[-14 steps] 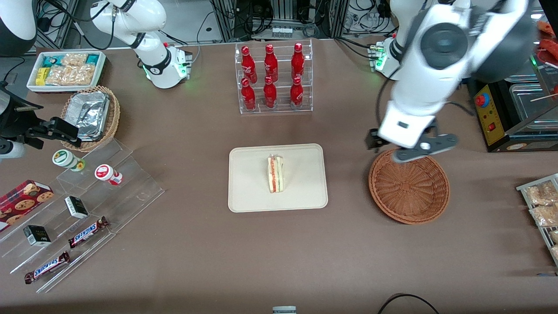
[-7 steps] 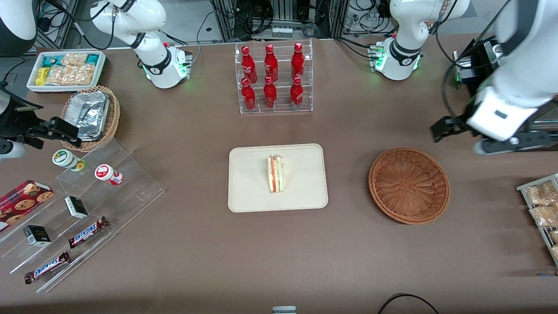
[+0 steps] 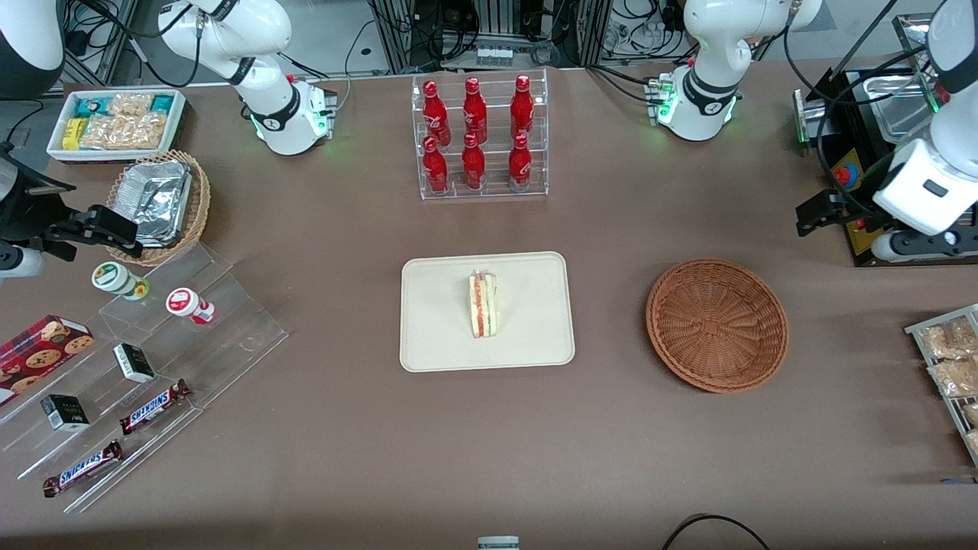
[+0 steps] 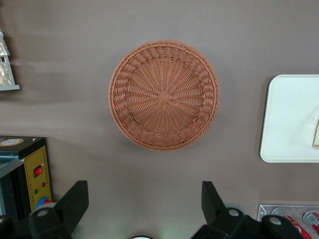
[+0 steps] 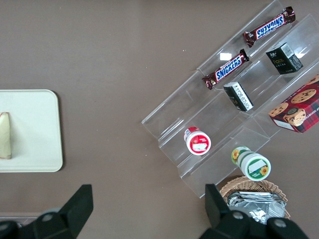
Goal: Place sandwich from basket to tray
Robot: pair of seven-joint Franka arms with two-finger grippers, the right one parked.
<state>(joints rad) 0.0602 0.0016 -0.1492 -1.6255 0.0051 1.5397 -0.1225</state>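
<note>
The sandwich (image 3: 482, 305) stands on its edge on the cream tray (image 3: 443, 336) at the middle of the table, its red and green filling facing up. The reddish-brown basket (image 3: 717, 325) beside the tray has nothing in it. My left gripper (image 3: 863, 229) hangs open and holds nothing, off toward the working arm's end, farther from the front camera than the basket. The left wrist view looks down on the basket (image 4: 164, 94), the tray (image 4: 291, 119) and a sliver of sandwich (image 4: 316, 134), with the gripper (image 4: 144, 191) apart from all of them. The right wrist view shows the tray (image 5: 30, 129) and sandwich (image 5: 4, 134).
A black machine with a yellow panel (image 3: 863, 206) sits just by the gripper. A clear rack of red bottles (image 3: 477, 137) stands farther back than the tray. A rack of snack packets (image 3: 951, 359) lies at the working arm's end. A stepped acrylic shelf (image 3: 153, 367) lies at the parked arm's end.
The gripper has swung away from above the basket toward the working arm's end of the table, still open. Sandwich, tray and basket have not moved.
</note>
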